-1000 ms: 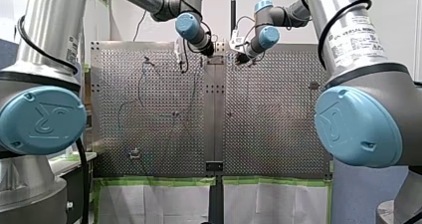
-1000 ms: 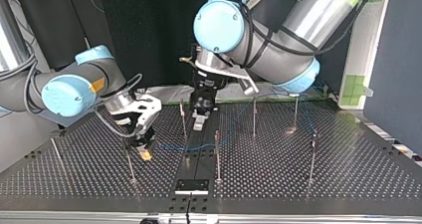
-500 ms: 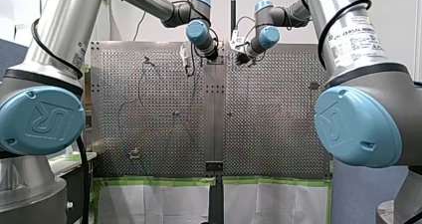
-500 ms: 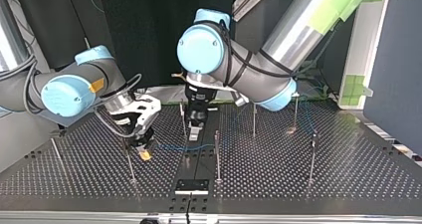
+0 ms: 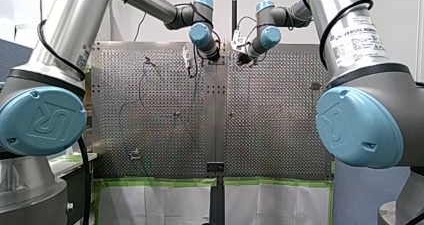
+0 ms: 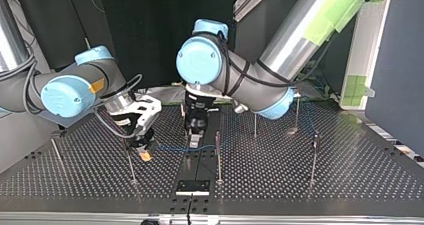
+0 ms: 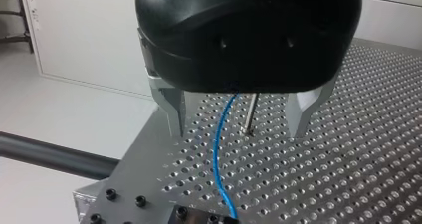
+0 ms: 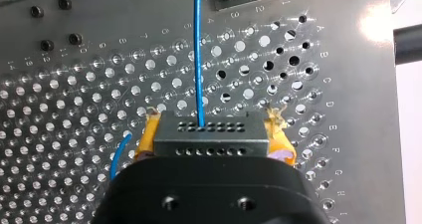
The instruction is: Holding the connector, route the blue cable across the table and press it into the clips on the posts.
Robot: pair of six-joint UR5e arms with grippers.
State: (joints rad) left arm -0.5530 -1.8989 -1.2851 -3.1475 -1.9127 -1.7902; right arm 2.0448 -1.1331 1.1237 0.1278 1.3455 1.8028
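Observation:
The blue cable (image 6: 182, 148) runs along the perforated table from a grey connector block (image 8: 211, 133). My right gripper (image 8: 213, 142) is shut on that block with its yellow pads (image 8: 147, 134), low over the table at the top view's left (image 6: 145, 155). My left gripper (image 7: 238, 129) hangs open just above the table, its metal fingers (image 7: 171, 109) astride the cable (image 7: 217, 159), with a thin post (image 7: 251, 113) just beyond. In the top view this gripper (image 6: 194, 139) is near the centre strip. In the front view both grippers (image 5: 214, 57) (image 5: 241, 60) sit at the far edge.
Several thin upright posts stand on the table, among them one (image 6: 218, 155) close beside my left gripper, one (image 6: 130, 162) by my right gripper and one (image 6: 314, 157) at the top view's right. A dark plate (image 6: 192, 186) lies at the near edge.
My left arm has swung toward the top view's left and brought its open gripper down over the cable near the centre strip. My right gripper with the connector has stayed put.

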